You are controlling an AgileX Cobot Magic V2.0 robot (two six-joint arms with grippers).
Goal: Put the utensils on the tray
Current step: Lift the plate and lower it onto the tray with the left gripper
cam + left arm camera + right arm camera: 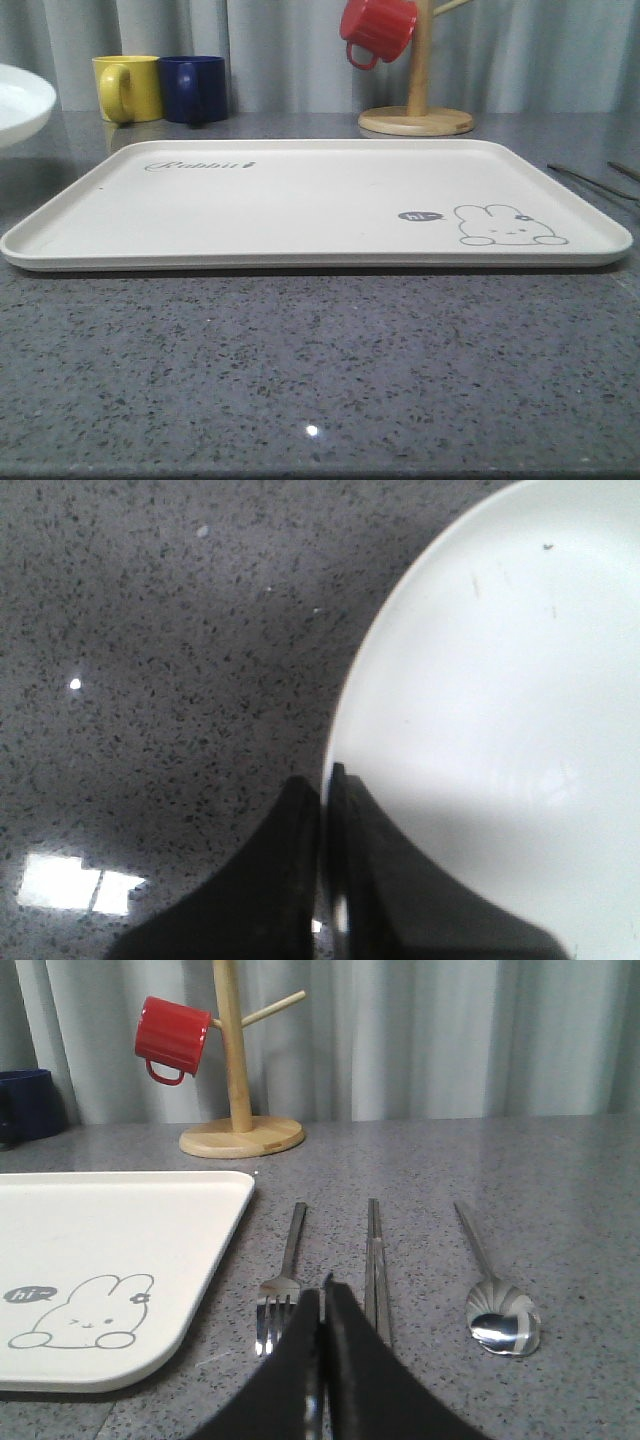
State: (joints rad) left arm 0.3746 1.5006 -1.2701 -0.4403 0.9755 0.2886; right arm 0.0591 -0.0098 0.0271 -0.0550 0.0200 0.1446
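The cream tray (300,200) with its rabbit drawing lies flat in the middle of the grey counter, with nothing on it. Its corner (120,1230) appears in the right wrist view beside the utensils. On the counter lie a fork (281,1282), a flat chopstick-like piece (375,1265) and a spoon (497,1300), side by side. Their thin handles (592,180) show at the right edge of the front view. My right gripper (322,1295) is shut and empty, between fork and chopstick piece. My left gripper (324,785) is shut on the rim of a white plate (500,700).
A wooden mug tree (416,110) with a red mug (377,30) stands behind the tray. Yellow (128,87) and blue (193,88) mugs sit at the back left. The white plate (22,100) is at the far left. Curtains close off the back.
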